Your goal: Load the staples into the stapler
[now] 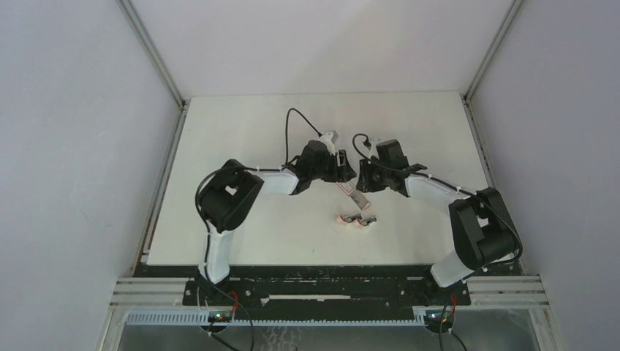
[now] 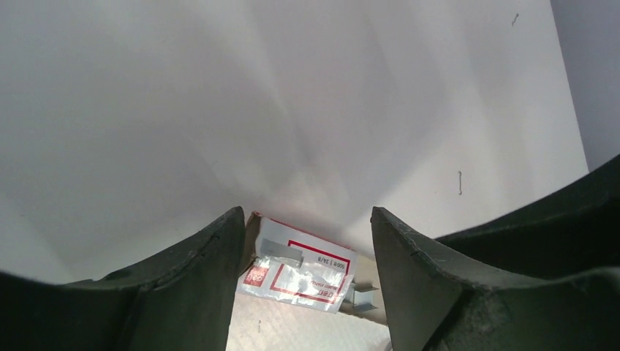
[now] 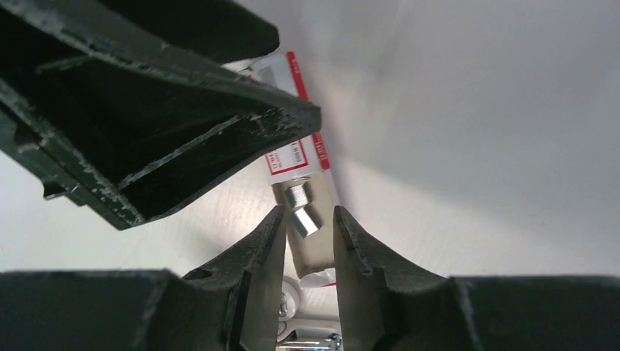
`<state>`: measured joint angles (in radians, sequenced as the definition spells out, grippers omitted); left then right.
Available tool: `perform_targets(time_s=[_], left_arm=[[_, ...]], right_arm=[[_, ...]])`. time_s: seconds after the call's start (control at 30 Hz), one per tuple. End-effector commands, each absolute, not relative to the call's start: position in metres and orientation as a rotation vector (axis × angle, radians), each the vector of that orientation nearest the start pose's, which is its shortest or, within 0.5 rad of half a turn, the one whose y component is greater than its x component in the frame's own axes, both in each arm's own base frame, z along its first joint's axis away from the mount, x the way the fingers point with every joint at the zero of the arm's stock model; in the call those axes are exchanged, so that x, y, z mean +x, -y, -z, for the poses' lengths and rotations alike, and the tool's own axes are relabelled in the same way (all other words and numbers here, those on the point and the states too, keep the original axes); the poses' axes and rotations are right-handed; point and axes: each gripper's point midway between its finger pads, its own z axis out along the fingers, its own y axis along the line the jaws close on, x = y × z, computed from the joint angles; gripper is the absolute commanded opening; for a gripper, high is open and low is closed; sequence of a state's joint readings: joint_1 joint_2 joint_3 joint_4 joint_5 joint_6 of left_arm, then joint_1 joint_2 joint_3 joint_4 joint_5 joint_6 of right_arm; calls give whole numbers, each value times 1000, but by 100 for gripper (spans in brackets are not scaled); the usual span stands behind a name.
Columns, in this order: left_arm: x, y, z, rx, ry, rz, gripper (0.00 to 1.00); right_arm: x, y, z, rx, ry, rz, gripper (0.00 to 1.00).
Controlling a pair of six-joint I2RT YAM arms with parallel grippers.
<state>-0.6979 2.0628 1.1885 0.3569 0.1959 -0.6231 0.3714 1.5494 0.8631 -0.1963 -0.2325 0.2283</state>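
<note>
The staples (image 3: 305, 222) are silver-grey, their box (image 2: 307, 274) white with a red-bordered label, the small staplers (image 1: 363, 221) seemingly pink.

The staples (image 3: 301, 212) were short, shiny grey metal pieces, two of them lying close together at slightly different angles on the plain pale end of their staple box (image 3: 301, 155). The box was small and flat with a red-framed white label, and it rested flat near the middle of the white tabletop (image 1: 248, 139). Near it, towards the front edge, one pink mini stapler (image 1: 343, 217) and a second mini stapler (image 1: 364, 221) lay side by side, too small to show whether they were open.
</note>
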Motion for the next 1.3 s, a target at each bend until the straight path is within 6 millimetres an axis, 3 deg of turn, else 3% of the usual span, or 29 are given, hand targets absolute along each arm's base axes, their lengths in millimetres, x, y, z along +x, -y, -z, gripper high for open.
perform_targets(time_s=[0.0, 0.23, 0.5, 0.83, 1.27], left_arm=[[401, 380, -102, 241, -2083, 930, 69], [392, 315, -126, 132, -2028, 768, 73], [357, 270, -156, 56, -1976, 734, 73], [327, 232, -177, -16, -1960, 682, 74], [313, 201, -189, -83, -1939, 606, 74]], right_arm=[[319, -190, -68, -414, -2421, -531, 30], [310, -189, -51, -440, -2466, -440, 31], [308, -186, -48, -428, -2489, -420, 29], [297, -190, -34, -441, -2562, -470, 24], [298, -195, -26, -431, -2592, -487, 14]])
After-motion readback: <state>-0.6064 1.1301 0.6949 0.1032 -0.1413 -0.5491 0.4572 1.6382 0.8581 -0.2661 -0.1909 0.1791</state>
